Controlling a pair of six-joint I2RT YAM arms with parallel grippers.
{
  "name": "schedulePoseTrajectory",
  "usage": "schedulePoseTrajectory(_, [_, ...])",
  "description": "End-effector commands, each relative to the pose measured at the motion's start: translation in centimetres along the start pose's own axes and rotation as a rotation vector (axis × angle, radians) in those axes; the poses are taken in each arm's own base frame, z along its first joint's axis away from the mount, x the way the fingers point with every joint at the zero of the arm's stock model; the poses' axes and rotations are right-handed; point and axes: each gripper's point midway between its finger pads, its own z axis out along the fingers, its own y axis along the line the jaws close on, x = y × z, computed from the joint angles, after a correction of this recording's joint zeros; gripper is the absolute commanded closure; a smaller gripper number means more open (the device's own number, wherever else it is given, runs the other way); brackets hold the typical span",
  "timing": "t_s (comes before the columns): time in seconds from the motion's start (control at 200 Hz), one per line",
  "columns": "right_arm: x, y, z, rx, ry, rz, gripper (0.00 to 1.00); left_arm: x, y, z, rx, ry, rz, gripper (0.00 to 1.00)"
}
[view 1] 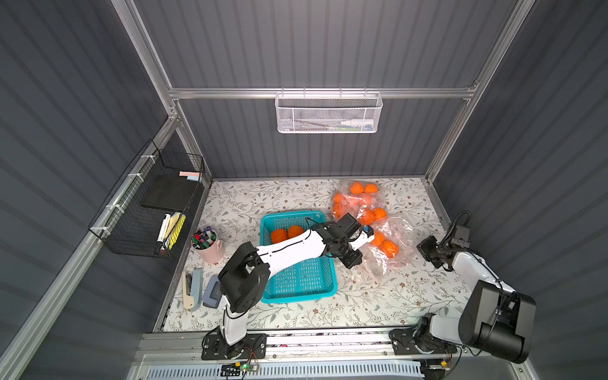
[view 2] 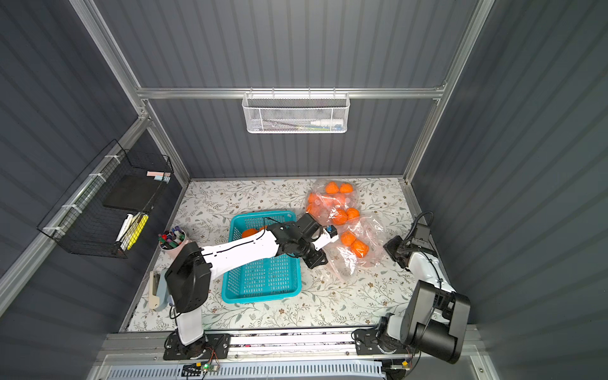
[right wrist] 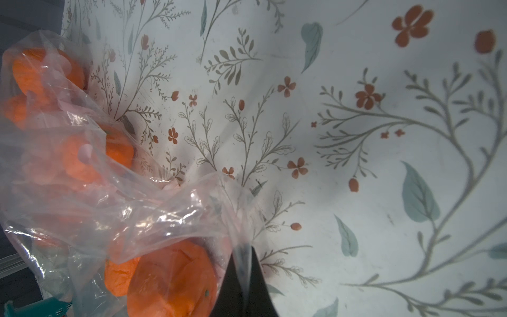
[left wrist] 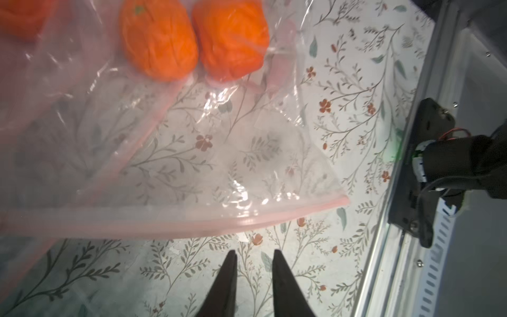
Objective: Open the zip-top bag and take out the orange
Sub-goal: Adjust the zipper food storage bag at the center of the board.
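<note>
Right claw (right wrist: 244,249) pinched the zip-top bag (right wrist: 142,211); left claw (left wrist: 255,252) stood slightly spread, zip edge (left wrist: 192,221) just ahead.

Left gripper (left wrist: 255,252) hovers just short of the zip-top bag (left wrist: 192,164), jaws narrowly apart, seemingly empty; right gripper (right wrist: 244,248) pinches the bag's film, jaws closed.

Bright orange for the oranges (left wrist: 159,41) in the clear, pink-tinged zip-top bag (left wrist: 247,153), teal for the mesh basket (view 1: 302,279), white with grey-green sprigs and rust-red blossoms across the bench (view 1: 378,306), matte black on the fingers (left wrist: 285,285).
</note>
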Motion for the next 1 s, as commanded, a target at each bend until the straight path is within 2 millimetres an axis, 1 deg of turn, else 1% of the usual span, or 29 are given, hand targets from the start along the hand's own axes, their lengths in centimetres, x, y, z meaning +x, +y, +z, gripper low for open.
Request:
schedulePoseTrajectory(0.0, [0.6, -0.2, 0.3, 0.001, 0.025, 0.003, 0.95, -0.3, 0.7, 0.5, -0.008, -0.015, -0.006, 0.8])
schedulePoseTrajectory(0.085, [0.6, -0.2, 0.2, 0.001, 0.025, 0.001, 0.95, 0.3, 1.3, 1.3, -0.027, 0.009, -0.012, 0.81])
schedulePoseTrajectory(0.165, [0.6, -0.2, 0.2, 0.001, 0.026, 0.002, 0.95, 0.1, 1.6, 1.6, -0.035, 0.0, -0.007, 0.81])
schedulePoseTrajectory(0.27, [0.6, -0.2, 0.3, 0.002, 0.027, 0.001, 0.95, -0.9, 1.7, 1.9, -0.04, -0.047, 0.003, 0.79])
schedulePoseTrajectory(0.395, [0.6, -0.2, 0.2, 0.002, 0.026, -0.001, 0.95, -1.9, 1.1, 2.5, 0.012, -0.108, 0.012, 0.79])
schedulePoseTrajectory(0.425, [0.6, -0.2, 0.2, 0.001, 0.027, -0.003, 0.95, -2.0, 1.0, 2.6, 0.021, -0.121, 0.013, 0.78])
schedulePoseTrajectory(0.48, [0.6, -0.1, 0.1, 0.0, 0.024, -0.003, 0.95, -2.2, 1.1, 3.0, 0.022, -0.138, 0.016, 0.72])
schedulePoseTrajectory(0.555, [0.5, -0.1, 0.0, 0.0, 0.022, -0.004, 0.95, -2.0, 1.3, 3.6, 0.022, -0.141, 0.018, 0.71])
schedulePoseTrajectory(0.62, [0.5, 0.0, 0.0, 0.0, 0.022, -0.005, 0.95, -1.7, 1.5, 4.2, 0.02, -0.137, 0.02, 0.66])
schedulePoseTrajectory(0.685, [0.4, 0.0, -0.2, 0.005, 0.017, -0.007, 0.93, -1.4, 1.7, 4.7, 0.021, -0.144, 0.015, 0.65])
schedulePoseTrajectory(0.72, [0.2, 0.0, -0.4, 0.01, 0.012, -0.011, 0.91, -1.4, 1.9, 4.9, 0.017, -0.159, 0.014, 0.65])
schedulePoseTrajectory(0.78, [-0.1, -0.1, -0.8, 0.026, -0.003, -0.015, 0.84, -1.2, 2.0, 5.4, 0.016, -0.171, -0.001, 0.65])
schedulePoseTrajectory(0.895, [-1.0, 0.2, -2.6, 0.056, -0.04, -0.023, 0.56, -0.4, 2.2, 6.6, 0.03, -0.161, -0.017, 0.65])
schedulePoseTrajectory(0.925, [-1.2, 0.2, -3.0, 0.066, -0.052, -0.026, 0.5, -0.2, 2.2, 6.9, 0.033, -0.154, -0.02, 0.65])
schedulePoseTrajectory(0.95, [-1.3, 0.1, -3.2, 0.08, -0.055, -0.025, 0.47, 0.0, 2.3, 7.1, 0.035, -0.149, -0.023, 0.65])
schedulePoseTrajectory(0.96, [-1.7, 0.5, -3.9, 0.069, -0.08, -0.032, 0.46, 0.0, 2.3, 7.2, 0.035, -0.148, -0.023, 0.65])
schedulePoseTrajectory(0.98, [-2.1, 0.8, -4.5, 0.061, -0.103, -0.039, 0.46, 0.1, 2.3, 7.3, 0.035, -0.147, -0.024, 0.65])
schedulePoseTrajectory(0.995, [-1.8, 0.7, -4.7, 0.07, -0.097, -0.04, 0.45, 0.1, 2.3, 7.4, 0.036, -0.147, -0.024, 0.65])
